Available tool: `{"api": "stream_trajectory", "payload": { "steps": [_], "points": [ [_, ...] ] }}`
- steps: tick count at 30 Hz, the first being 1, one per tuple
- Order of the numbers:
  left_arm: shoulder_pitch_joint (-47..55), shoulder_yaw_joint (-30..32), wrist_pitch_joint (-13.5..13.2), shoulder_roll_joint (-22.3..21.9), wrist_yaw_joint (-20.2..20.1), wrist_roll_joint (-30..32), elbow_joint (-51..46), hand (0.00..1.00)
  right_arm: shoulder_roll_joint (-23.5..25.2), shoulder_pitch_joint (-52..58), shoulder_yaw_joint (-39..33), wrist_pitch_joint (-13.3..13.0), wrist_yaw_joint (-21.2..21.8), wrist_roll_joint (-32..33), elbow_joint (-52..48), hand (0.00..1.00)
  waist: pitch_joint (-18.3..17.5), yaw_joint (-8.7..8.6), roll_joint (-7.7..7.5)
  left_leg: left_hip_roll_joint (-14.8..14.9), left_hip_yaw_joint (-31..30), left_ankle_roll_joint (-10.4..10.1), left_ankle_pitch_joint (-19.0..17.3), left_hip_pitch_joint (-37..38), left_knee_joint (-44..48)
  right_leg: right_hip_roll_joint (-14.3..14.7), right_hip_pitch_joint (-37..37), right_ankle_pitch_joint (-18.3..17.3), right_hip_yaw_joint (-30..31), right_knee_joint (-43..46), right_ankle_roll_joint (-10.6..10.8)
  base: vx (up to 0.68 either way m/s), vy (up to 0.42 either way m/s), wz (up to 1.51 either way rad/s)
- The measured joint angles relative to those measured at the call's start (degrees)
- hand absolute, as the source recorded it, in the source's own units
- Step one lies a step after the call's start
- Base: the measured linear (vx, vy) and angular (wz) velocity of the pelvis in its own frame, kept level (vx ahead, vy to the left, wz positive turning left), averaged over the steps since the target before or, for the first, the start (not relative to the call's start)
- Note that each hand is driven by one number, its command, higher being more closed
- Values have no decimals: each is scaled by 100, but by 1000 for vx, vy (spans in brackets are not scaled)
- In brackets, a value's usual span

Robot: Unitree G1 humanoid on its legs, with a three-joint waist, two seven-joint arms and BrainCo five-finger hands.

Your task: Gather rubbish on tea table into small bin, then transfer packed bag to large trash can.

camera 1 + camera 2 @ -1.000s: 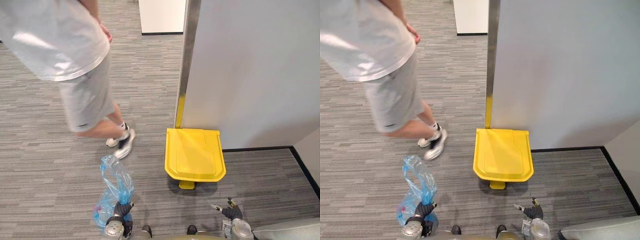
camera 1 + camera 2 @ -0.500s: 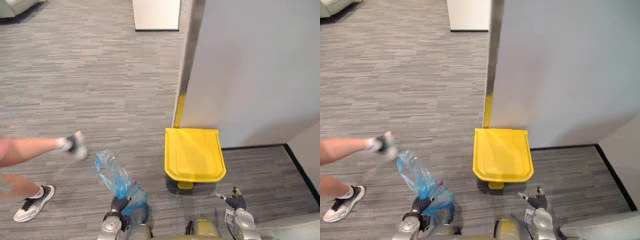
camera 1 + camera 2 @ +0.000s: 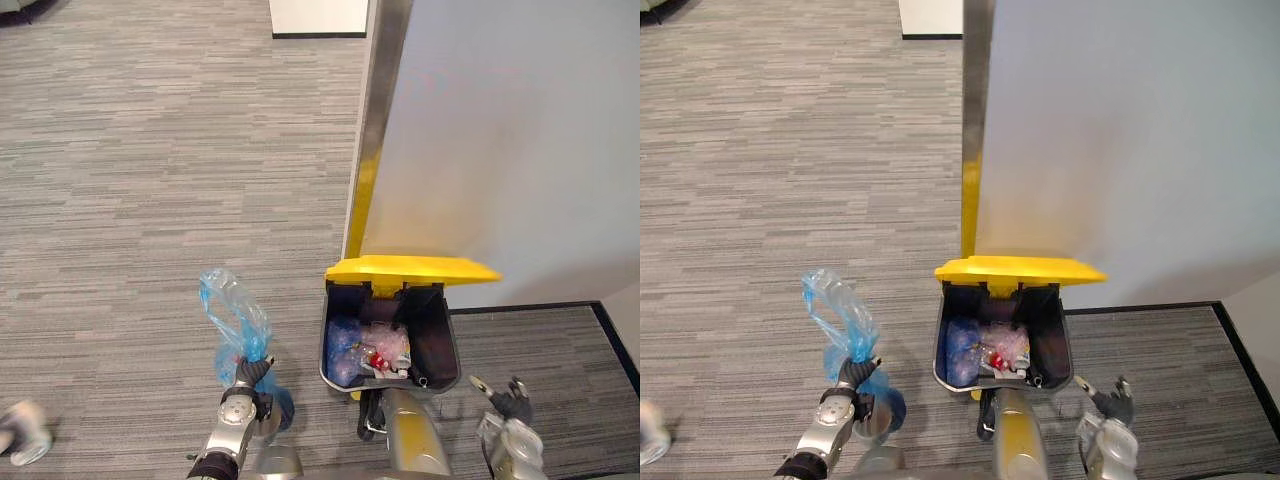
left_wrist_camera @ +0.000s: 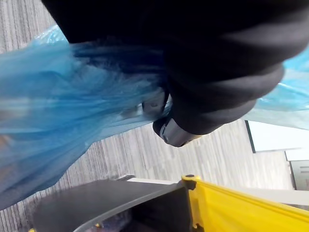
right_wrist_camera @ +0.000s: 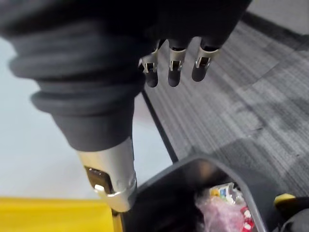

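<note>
The large trash can (image 3: 440, 355) stands on the carpet against the grey wall, its yellow lid (image 3: 412, 268) raised. Inside lie a blue bag and pink and red wrappers (image 3: 375, 352). My left hand (image 3: 246, 378) is shut on the neck of the blue plastic bag (image 3: 232, 318), to the left of the can; the bag's loose top sticks up above the hand and its bulk hangs below. In the left wrist view the blue bag (image 4: 58, 121) is bunched under the hand. My right hand (image 3: 510, 400) hangs to the right of the can, fingers (image 5: 174, 72) relaxed and holding nothing.
A grey wall panel (image 3: 500, 140) with a metal edge strip (image 3: 375, 110) rises behind the can. A white cabinet base (image 3: 318, 18) stands at the far end of the carpet. A person's shoe (image 3: 20, 440) shows at the lower left.
The can's yellow lid has swung up, showing the rubbish inside. The person has walked off to the left. My left hand is now further forward, and my right hand further right.
</note>
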Motion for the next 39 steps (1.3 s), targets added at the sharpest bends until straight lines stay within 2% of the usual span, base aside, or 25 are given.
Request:
{"api": "stream_trajectory", "payload": {
  "steps": [3, 7, 10, 14, 16, 17, 20, 22, 23, 24, 25, 26, 27, 28, 29, 30, 32, 33, 35, 37, 39],
  "points": [
    [-29, 91, -2, -162, -4, -1, -8, 100, 135, 68, 32, 6, -85, 179, 7, 0, -29, -20, 36, 156, 36, -84, 81, 125, -407, 134, 99, 55, -79, -262, 28, 24, -122, 11],
    [51, 103, 0, -162, -8, -1, -81, 100, 337, 75, 379, 4, -74, 312, 52, 0, -138, -92, 26, 277, -242, -158, 117, 148, -1010, 202, 117, 68, -243, -520, 23, -103, -113, 30],
    [257, 108, -1, -109, -8, -1, -230, 100, 421, 113, 893, 3, -60, 297, 63, 0, -393, -74, 90, 371, -471, -205, 147, 148, -1292, 383, 105, 158, -208, -689, -121, -39, -108, 19],
    [247, 88, -4, -82, -13, -2, -299, 100, 394, -148, 1308, 2, -23, 135, 64, 0, -529, 11, 154, 385, -578, -63, 437, 132, -1698, 533, -73, 153, -201, -780, -129, -13, -152, 1],
    [232, 26, -4, -86, -18, -3, -301, 100, 386, -433, 1574, -2, 55, 58, 63, 0, -530, 4, 147, 411, -579, -111, 666, 10, -1799, 536, -169, 154, -254, -835, -128, -57, -130, 12],
    [210, -48, -6, -81, -18, -4, -304, 100, 385, -604, 1763, -5, 57, 13, 64, 0, -530, 9, 147, 453, -585, -60, 745, -93, -1869, 537, -215, 154, -306, -899, -127, -67, -99, 24],
    [213, -84, -7, -65, -14, -9, -306, 100, 367, -767, 2081, -7, 59, -70, 68, 0, -539, 20, 123, 497, -806, -120, 845, -280, -1986, 545, -328, 155, -334, -931, -130, -111, -144, 41],
    [249, -134, -8, 25, -12, -16, -312, 100, 344, -1024, 2421, 3, 58, -79, 69, 0, -543, 46, 67, 573, -981, -2, 937, -504, -2263, 535, -464, 204, -426, -1089, -177, -205, -257, 68],
    [245, -134, -8, 73, -9, -18, -370, 100, 334, -1161, 2576, -4, 54, -81, 64, 0, -532, 63, -81, 274, -1015, -265, 801, -1053, -1054, 355, -523, 458, -554, -1301, -201, -215, -189, 58],
    [244, -134, -9, 74, -9, -18, -394, 100, 312, -1236, 2606, -4, 54, -81, 54, 0, -523, 84, -115, 81, -1004, -244, 767, -1292, -469, 319, -539, 565, -568, -1388, -126, -215, -66, 10],
    [226, -153, -12, 70, -9, -27, -405, 100, 237, -1384, 2722, -5, 48, -81, 4, 0, -508, 134, -130, -218, -898, -181, 754, -1623, 214, 335, -550, 697, -570, -1555, 77, -222, -75, -7],
    [197, -250, -35, 28, -11, -47, -469, 100, 125, -1495, 2844, -10, 43, -88, -195, 0, -451, 200, -19, -47, -604, 218, 501, -1634, 70, 459, -809, 733, -232, -809, -188, -177, -95, 37],
    [125, -290, -92, 64, -14, -57, -508, 100, 63, -1545, 2865, -32, 37, -113, -288, 0, -413, 143, -168, -159, -795, -267, 228, -1534, -197, 447, -932, 557, 490, -219, -558, -120, -105, 60],
    [40, -293, -115, 113, -4, -67, -519, 100, 18, -1694, 2889, -18, 27, -146, -246, 0, -314, 196, -300, -244, -726, -316, 268, -1519, -193, 409, -948, 495, 542, -211, -689, -62, -113, 70],
    [75, -307, -120, 110, -3, -100, -611, 100, -109, -2040, 2971, -7, 23, -206, -177, 0, -289, 205, -264, -242, -935, -396, 275, -1712, -16, 410, -894, 617, 350, -588, -451, -100, -88, 21],
    [186, -318, -130, 118, -4, -108, -672, 100, -208, -2379, 3044, -14, 27, -268, -181, 0, -279, 245, -256, -319, -887, -383, 272, -1900, 282, 413, -844, 899, 165, -970, -432, -99, -46, 6],
    [242, -401, -130, 116, -5, -116, -683, 100, -387, -2735, 3040, -31, 8, -297, -170, 0, -245, 323, -204, -446, -800, -227, 229, -1964, 377, 456, -829, 1104, 79, -1174, -431, -147, 10, 5],
    [202, -523, -136, 177, -4, -126, -687, 100, -553, -2957, 3037, -31, -40, -299, -119, 0, -107, 346, -247, -432, -773, -141, 219, -1971, 280, 416, -784, 1169, 60, -1216, -344, -184, -15, 28],
    [261, -566, -145, 232, 0, -137, -687, 100, -754, -3250, 3034, -32, -123, -295, -101, 0, -13, 351, -216, -453, -886, -90, 268, -1967, 124, 446, -614, 1371, 85, -1599, -270, -180, -51, 35],
    [293, -580, -184, 331, 4, -165, -687, 100, -840, -3483, 3045, -45, -170, -289, -18, 0, -5, 349, -216, -472, -964, -117, 311, -1967, -77, 467, -528, 1523, 79, -1929, -264, -115, -62, 22],
    [271, -582, -239, 433, 13, -180, -710, 100, -935, -3778, 3137, -53, -196, -285, 216, 0, 24, 351, -211, -505, -1119, -169, 354, -1978, -258, 571, -440, 1520, 43, -2287, -259, -62, -90, 3]
  ]
}}
